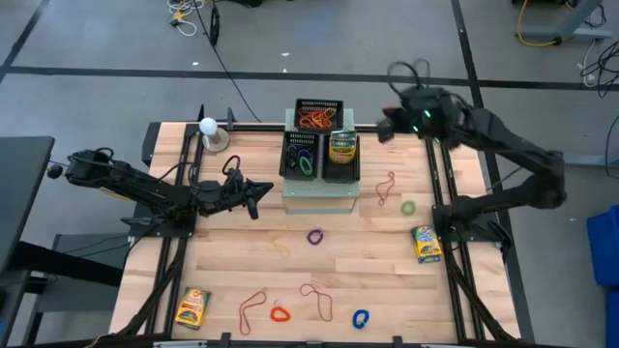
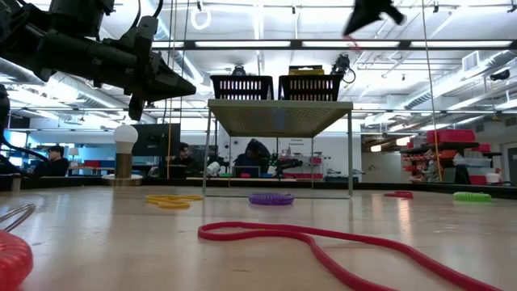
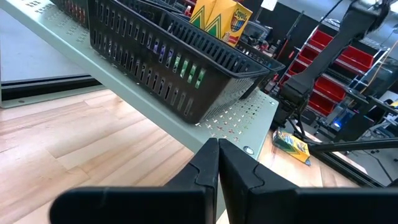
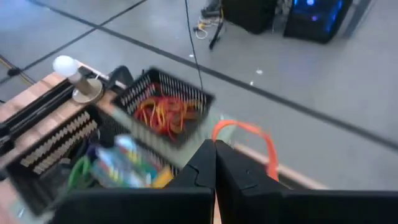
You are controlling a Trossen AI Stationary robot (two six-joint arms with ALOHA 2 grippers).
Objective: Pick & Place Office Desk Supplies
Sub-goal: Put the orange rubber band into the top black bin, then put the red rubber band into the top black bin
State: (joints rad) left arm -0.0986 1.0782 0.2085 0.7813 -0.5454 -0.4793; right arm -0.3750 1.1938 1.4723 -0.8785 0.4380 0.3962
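Observation:
My right gripper (image 1: 385, 126) hangs high over the table's far right, beside the pale-green perforated box (image 1: 319, 198), and is shut on a thin orange rubber band (image 4: 249, 130). Three black mesh trays stand on the box. The far tray (image 1: 317, 116) holds rubber bands, and the near ones hold coloured loops (image 1: 302, 159) and a crayon box (image 1: 341, 147). My left gripper (image 1: 256, 200) waits shut and holds nothing, level above the table left of the box. More rubber bands (image 1: 387, 186), loops (image 1: 315, 236) and crayon boxes (image 1: 426, 244) lie on the table. My right gripper pinches the orange rubber band between its two fingers, at one end of the loop (image 4: 217, 132) just past the fingertips. The fingers slant downward. The band is lifted clear of the table, and the rest of its loop (image 4: 268, 155) curls out beyond the fingers.
A white bulb on a stand (image 1: 208, 129) is at the far left. On the near half lie a crayon box (image 1: 192, 307), red bands (image 1: 253, 309), a red loop (image 1: 280, 313) and a blue loop (image 1: 360, 318). A green loop (image 1: 408, 207) lies right of the box.

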